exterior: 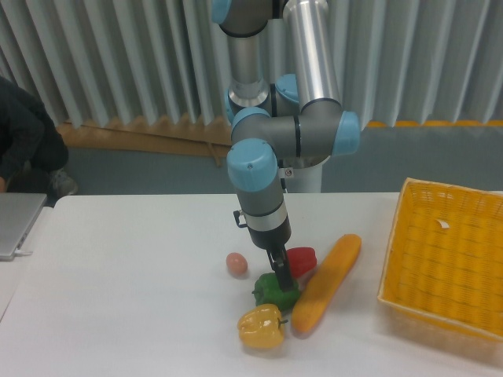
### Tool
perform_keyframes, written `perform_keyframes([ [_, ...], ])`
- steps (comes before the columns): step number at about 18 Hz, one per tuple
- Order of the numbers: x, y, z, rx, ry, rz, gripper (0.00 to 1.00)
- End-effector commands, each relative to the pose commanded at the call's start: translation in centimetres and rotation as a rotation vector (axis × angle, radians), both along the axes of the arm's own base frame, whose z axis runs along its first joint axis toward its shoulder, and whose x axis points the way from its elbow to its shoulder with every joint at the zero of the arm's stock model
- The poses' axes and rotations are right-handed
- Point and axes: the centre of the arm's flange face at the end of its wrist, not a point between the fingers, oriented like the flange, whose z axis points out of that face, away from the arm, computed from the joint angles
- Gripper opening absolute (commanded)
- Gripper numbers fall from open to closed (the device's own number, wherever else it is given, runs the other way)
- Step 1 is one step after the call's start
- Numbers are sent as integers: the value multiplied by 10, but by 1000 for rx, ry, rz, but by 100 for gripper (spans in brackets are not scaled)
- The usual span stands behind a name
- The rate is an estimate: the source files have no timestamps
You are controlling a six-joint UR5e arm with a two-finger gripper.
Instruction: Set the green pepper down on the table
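Note:
The green pepper rests on the white table, between the red pepper behind it and the yellow pepper in front. My gripper points down just above the green pepper's top right. Its dark fingers are close together, and whether they still touch the pepper cannot be made out. The pepper's upper right part is hidden by the fingers.
A long orange vegetable lies diagonally right of the peppers. A small pinkish egg-like object sits to their left. A yellow woven basket stands at the right. A laptop lies at the left edge.

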Motion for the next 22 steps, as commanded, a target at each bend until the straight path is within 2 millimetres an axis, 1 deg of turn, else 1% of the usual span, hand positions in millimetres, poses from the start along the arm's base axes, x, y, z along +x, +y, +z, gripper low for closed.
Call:
perform_keyframes([
  [2, 15, -14, 20, -27, -32, -4, 100],
  [4, 26, -21, 28, -42, -51, -10, 100],
  [6, 39, -23, 41, -4, -66, -17, 100],
  [8, 46, -29, 49, 8, -88, -15, 100],
  [10, 58, -37, 62, 13, -95, -20, 100],
  [13, 67, -40, 60, -4, -109, -29, 100],
  [16, 72, -39, 63, 9, -116, -31, 100],
  [22, 74, -39, 63, 24, -133, -23, 100],
])
